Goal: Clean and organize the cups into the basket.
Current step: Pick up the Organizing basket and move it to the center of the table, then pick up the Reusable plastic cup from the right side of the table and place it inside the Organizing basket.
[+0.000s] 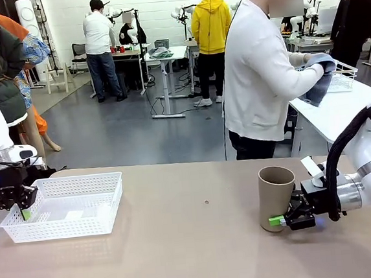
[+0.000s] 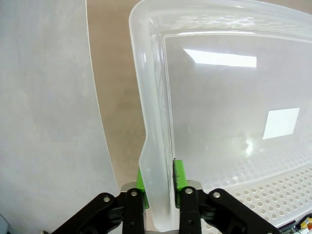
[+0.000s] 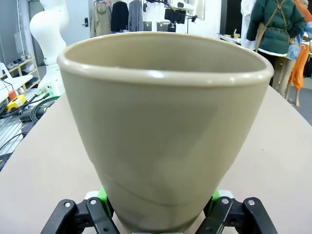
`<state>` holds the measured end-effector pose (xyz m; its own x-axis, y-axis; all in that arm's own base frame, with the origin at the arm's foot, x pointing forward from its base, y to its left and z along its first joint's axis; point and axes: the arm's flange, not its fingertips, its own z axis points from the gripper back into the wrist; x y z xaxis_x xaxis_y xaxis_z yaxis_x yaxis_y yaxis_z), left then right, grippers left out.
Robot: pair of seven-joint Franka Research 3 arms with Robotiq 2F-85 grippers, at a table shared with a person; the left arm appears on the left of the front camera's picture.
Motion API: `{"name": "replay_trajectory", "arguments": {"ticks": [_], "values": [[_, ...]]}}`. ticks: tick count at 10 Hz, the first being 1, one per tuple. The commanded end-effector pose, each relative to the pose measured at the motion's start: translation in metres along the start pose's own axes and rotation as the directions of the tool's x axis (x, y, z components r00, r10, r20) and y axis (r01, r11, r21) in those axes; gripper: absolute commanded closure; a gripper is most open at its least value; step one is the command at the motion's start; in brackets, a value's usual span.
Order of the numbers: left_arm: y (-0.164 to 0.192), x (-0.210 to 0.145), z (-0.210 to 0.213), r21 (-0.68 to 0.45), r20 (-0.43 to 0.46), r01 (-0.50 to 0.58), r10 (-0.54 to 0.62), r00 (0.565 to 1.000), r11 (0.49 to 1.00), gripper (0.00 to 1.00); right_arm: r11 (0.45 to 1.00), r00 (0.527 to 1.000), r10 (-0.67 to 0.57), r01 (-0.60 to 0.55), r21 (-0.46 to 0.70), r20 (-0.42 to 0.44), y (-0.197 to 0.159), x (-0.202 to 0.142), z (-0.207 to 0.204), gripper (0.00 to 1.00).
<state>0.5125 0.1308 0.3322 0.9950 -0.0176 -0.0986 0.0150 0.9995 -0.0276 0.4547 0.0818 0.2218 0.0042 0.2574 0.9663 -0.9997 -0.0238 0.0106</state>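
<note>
As the left gripper (image 1: 24, 210) pinches the basket (image 1: 70, 228) wall, jaws of the right gripper (image 1: 280, 219) clasp a tan cup (image 1: 275, 193).

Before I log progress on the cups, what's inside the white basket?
Nothing stands inside the basket; its floor looks bare. One finger of the left tool reaches in, clamped on the end wall, covering the floor beneath it.

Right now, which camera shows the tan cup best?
Front view: the whole tan cup stands upright in the right gripper. Right wrist view crops its bottom; left wrist view faces the basket.
</note>
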Motion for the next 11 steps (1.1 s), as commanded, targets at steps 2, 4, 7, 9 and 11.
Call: {"name": "replay_trajectory", "arguments": {"ticks": [2, 4, 7, 9, 11], "values": [[0.0, 0.005, 0.001, -0.018, -0.004, 0.008, -0.008, 1.0, 1.0, 1.0, 0.999, 0.999, 0.038, -0.038, 0.022, 0.012, 0.009, -0.019, -0.005, 1.0], [0.0, 0.005, 0.002, -0.019, 0.002, 0.008, -0.008, 1.0, 1.0, 1.0, 0.999, 0.999, 0.039, -0.039, 0.027, 0.013, 0.009, -0.018, -0.006, 1.0], [-0.008, 0.004, 0.002, -0.021, -0.001, -0.007, 0.007, 1.0, 1.0, 1.0, 1.0, 1.0, 0.019, -0.019, -0.002, -0.005, 0.016, -0.007, -0.011, 0.8], [-0.032, 0.002, 0.003, -0.022, 0.006, 0.004, -0.004, 1.0, 1.0, 1.0, 0.999, 0.998, -0.017, 0.015, -0.035, -0.058, 0.041, 0.026, -0.017, 0.8], [-0.066, 0.003, -0.001, 0.007, 0.035, 0.021, -0.021, 0.999, 1.0, 1.0, 0.987, 0.99, -0.111, 0.1, -0.123, -0.086, 0.059, 0.067, -0.008, 0.8]]}}
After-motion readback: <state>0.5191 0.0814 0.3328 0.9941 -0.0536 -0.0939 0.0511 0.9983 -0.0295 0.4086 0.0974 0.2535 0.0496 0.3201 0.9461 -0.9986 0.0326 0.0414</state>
